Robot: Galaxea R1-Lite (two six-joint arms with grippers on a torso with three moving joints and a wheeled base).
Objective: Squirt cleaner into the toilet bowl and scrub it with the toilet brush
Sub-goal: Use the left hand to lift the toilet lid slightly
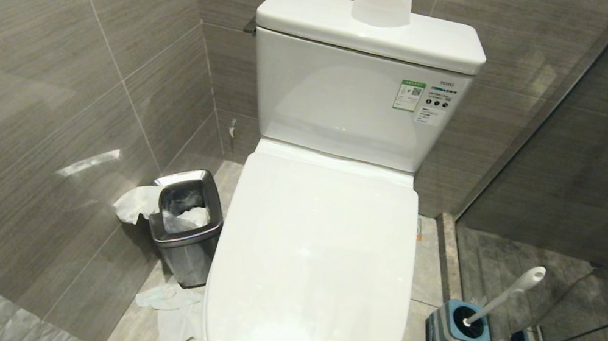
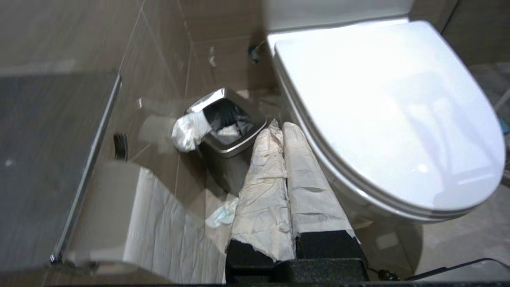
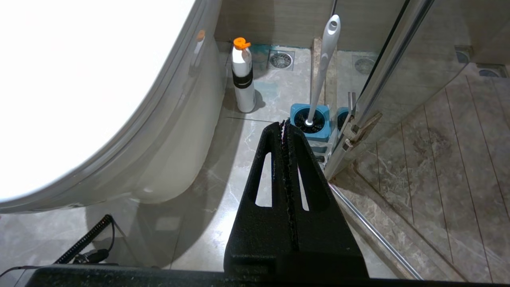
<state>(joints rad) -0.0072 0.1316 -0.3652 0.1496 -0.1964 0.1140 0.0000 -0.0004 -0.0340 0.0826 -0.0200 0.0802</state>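
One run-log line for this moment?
stage: start, nothing picked | toilet lid: down | cleaner: on floor | toilet brush: in holder | left gripper: shut, empty | right gripper: shut, empty

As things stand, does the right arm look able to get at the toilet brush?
Probably yes. The right gripper, fingers shut and empty, points toward the toilet brush, which stands in its blue holder on bare floor beside the glass door. Nothing lies between them, though the door frame crowds one side.

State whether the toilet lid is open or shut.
Shut: the toilet lid lies flat over the bowl, hiding the inside.
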